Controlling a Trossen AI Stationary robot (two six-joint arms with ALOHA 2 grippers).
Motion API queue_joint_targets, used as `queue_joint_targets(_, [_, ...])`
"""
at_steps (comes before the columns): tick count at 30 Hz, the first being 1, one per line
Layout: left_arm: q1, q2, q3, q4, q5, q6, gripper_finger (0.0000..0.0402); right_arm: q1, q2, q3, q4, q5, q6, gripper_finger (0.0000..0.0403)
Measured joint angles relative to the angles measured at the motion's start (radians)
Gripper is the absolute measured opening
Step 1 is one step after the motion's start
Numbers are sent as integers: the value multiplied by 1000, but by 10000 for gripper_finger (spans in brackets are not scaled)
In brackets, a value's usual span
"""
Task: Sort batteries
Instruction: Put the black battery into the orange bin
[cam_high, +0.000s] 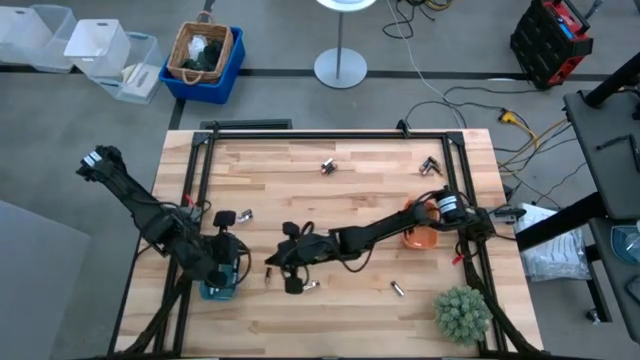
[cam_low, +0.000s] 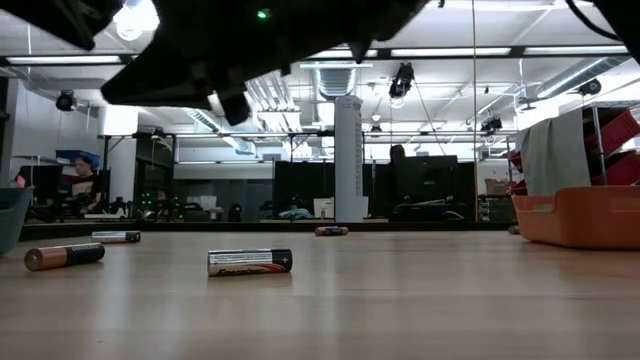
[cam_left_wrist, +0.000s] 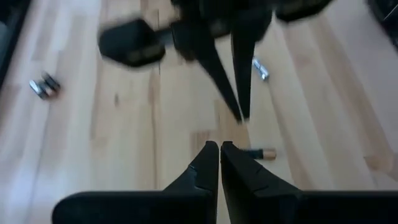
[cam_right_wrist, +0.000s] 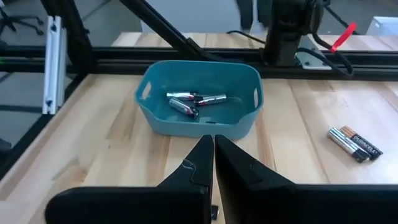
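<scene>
Above the table, both closed end effectors (cam_right_wrist: 214, 142) (cam_left_wrist: 219, 147) seem empty, batteries (cam_right_wrist: 194, 101) partly shadowed.

The teal plastic tray (cam_high: 220, 283) mostly sits hidden under the left arm in the high view. In the left wrist view, the other arm's dark fingers (cam_left_wrist: 244, 74) are smeared with blur, and the small silvery battery (cam_left_wrist: 260, 68) behind them is too fuzzy to read.
</scene>
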Motion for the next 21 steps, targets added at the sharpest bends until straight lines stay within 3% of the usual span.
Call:
queue_joint_targets(9, [-3,-32,153,-235,-105,16,0,8,115,244,-239,-2,-20,9])
queue_joint_targets(14, [-3,-55,187,-254,-116,59,0,10,180,382,-363,-2,-73,14])
queue_joint_targets(21, [-4,-92,189,-267,-116,70,0,12,216,458,-452,-2,-114,32])
